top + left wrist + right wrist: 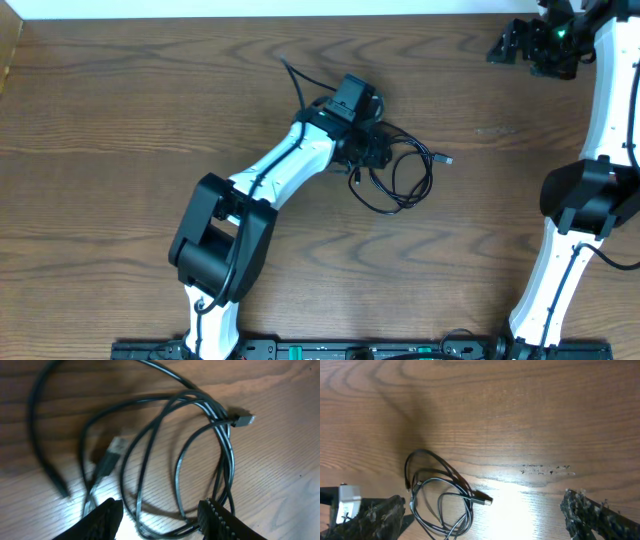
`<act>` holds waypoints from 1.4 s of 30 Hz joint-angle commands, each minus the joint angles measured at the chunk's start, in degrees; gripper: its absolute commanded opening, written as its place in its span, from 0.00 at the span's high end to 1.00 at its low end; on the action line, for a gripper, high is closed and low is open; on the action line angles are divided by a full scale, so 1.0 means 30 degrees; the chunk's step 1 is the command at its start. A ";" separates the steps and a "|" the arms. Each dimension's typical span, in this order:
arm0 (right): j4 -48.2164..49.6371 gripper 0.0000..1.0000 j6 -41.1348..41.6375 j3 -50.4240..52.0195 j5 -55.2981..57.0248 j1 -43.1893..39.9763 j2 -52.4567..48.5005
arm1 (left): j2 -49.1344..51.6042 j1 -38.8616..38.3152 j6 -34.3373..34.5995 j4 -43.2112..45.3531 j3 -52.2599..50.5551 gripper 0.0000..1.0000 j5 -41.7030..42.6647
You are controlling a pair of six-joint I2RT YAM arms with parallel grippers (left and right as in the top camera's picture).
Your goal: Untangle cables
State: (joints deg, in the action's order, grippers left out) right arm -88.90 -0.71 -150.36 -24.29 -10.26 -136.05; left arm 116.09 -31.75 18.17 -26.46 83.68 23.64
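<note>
The cables (400,178) lie as a tangle of thin dark loops on the wooden table, just right of centre. One small plug (446,158) pokes out to the right. My left gripper (372,152) sits low over the left side of the tangle. In the left wrist view its jaws (160,510) stand apart, with several strands of the cables (180,450) on the table between them. A flat plug (112,452) and a smaller plug (243,420) show there. My right gripper (515,45) hangs open at the far right corner, high above the cables (442,500).
The table's far edge meets a white wall (300,8). A faint scuff mark (545,469) shows on the wood right of the tangle. The right arm's base link (585,195) stands at the right edge and the left arm's black joint (220,235) at the front left.
</note>
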 commanded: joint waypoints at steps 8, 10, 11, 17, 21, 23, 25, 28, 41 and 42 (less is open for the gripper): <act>-0.0029 0.03 -0.0430 0.0044 0.1078 0.0197 -0.0204 | 0.1326 -0.0393 -0.0197 0.1355 0.0306 0.47 -0.3555; 0.0000 0.03 -0.0444 0.0044 0.1071 0.0197 -0.0204 | 0.1668 -0.0437 -0.0197 0.2047 0.0306 0.48 -0.3548; 0.0015 0.04 -0.0444 0.0044 0.1071 0.0197 -0.0204 | 0.1719 -0.0481 -0.0197 0.2200 0.0306 0.49 -0.3541; 0.0066 0.04 -0.0452 0.0044 0.1078 0.0197 -0.0204 | 0.1741 -0.0678 -0.0189 0.2790 0.0306 0.65 -0.3541; 0.0051 0.04 -0.0444 0.0044 0.1071 0.0204 -0.0204 | 0.1821 -0.0918 -0.0197 0.2637 0.0306 0.68 -0.3555; 0.0051 0.04 -0.0444 0.0044 0.1071 0.0204 -0.0204 | 0.2011 -0.1071 -0.0189 0.2652 0.0306 0.68 -0.3555; 0.0051 0.04 -0.0444 0.0044 0.1071 0.0204 -0.0204 | 0.2193 -0.1209 -0.0189 0.2659 0.0306 0.69 -0.3555; 0.0015 0.05 -0.0444 0.0044 0.1071 0.0204 -0.0204 | 0.2404 -0.1282 -0.0189 0.2645 0.0306 0.76 -0.3555; -0.0510 0.10 -0.0437 0.0044 0.0386 0.0423 -0.0204 | -0.1355 -0.0452 0.0510 0.2710 0.0313 0.92 -0.2076; -0.0670 0.10 -0.0444 0.0044 0.0393 0.0539 -0.0204 | -0.1865 -0.0459 0.0692 0.2710 0.0313 0.92 -0.2040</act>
State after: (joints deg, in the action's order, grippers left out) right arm -90.02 -1.13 -150.30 -21.61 -9.80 -136.05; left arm 118.15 -33.43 18.63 -18.55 83.68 15.14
